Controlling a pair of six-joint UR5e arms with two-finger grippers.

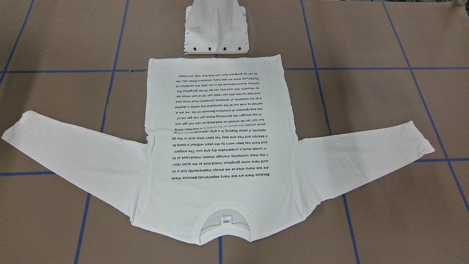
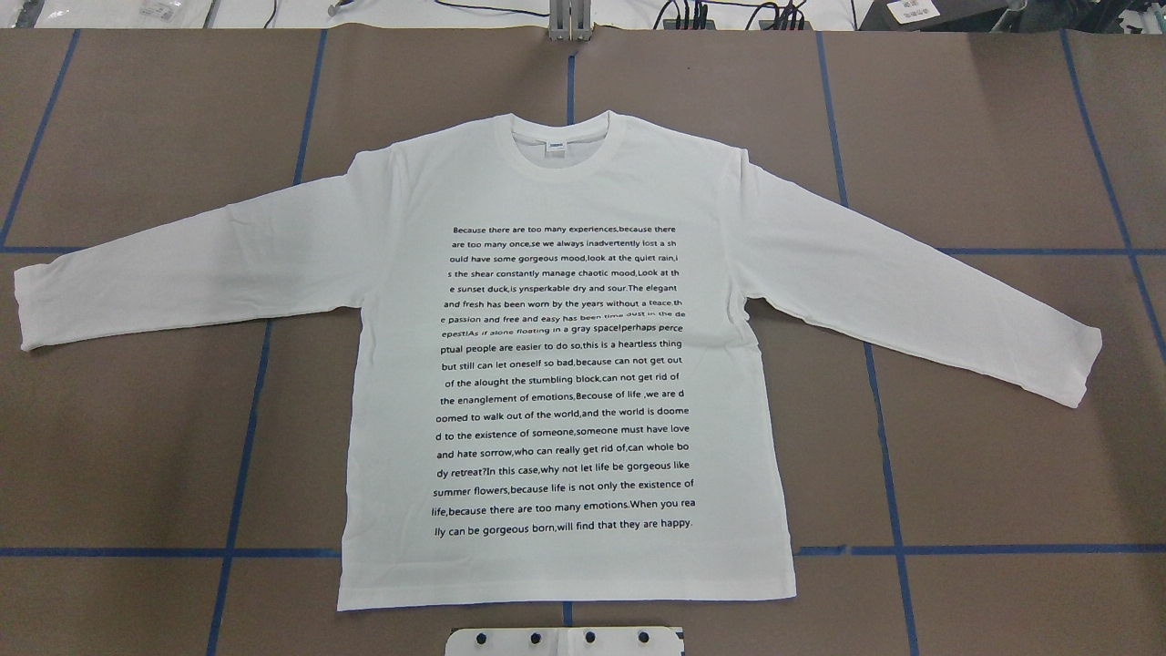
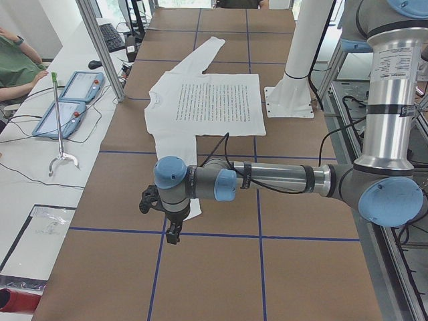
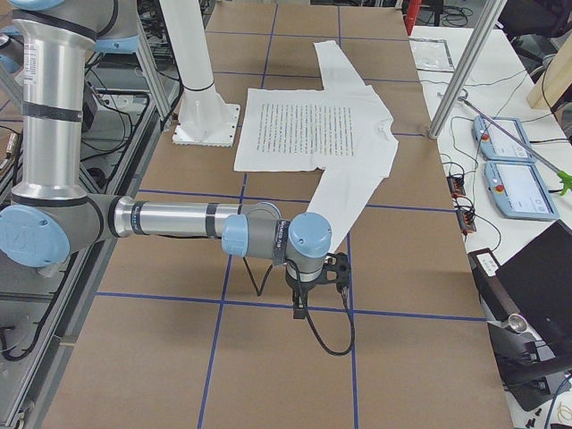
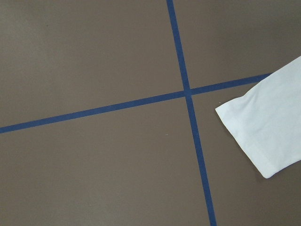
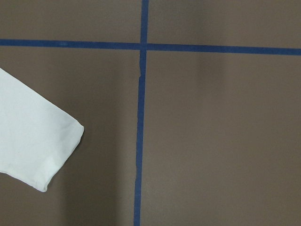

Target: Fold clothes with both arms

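The white long-sleeved T-shirt (image 2: pixel 565 364) lies flat on the brown table with its black text side up, both sleeves spread out and its collar (image 1: pixel 224 220) away from the robot. My left arm (image 3: pixel 267 177) reaches out low over the table, and its gripper (image 3: pixel 171 231) hangs by the left sleeve's cuff (image 5: pixel 268 127). My right arm (image 4: pixel 179 219) does the same on the other side, with its gripper (image 4: pixel 300 302) near the right sleeve's cuff (image 6: pixel 33 141). Both grippers show only in the side views, so I cannot tell whether they are open or shut.
The white pedestal base (image 1: pixel 216 33) stands just behind the shirt's hem. Blue tape lines (image 2: pixel 246 456) grid the table. Beyond the far edge are metal frame posts (image 3: pixel 100 47), two tablets (image 4: pixel 509 170), cables and a seated person's arm (image 3: pixel 17 63).
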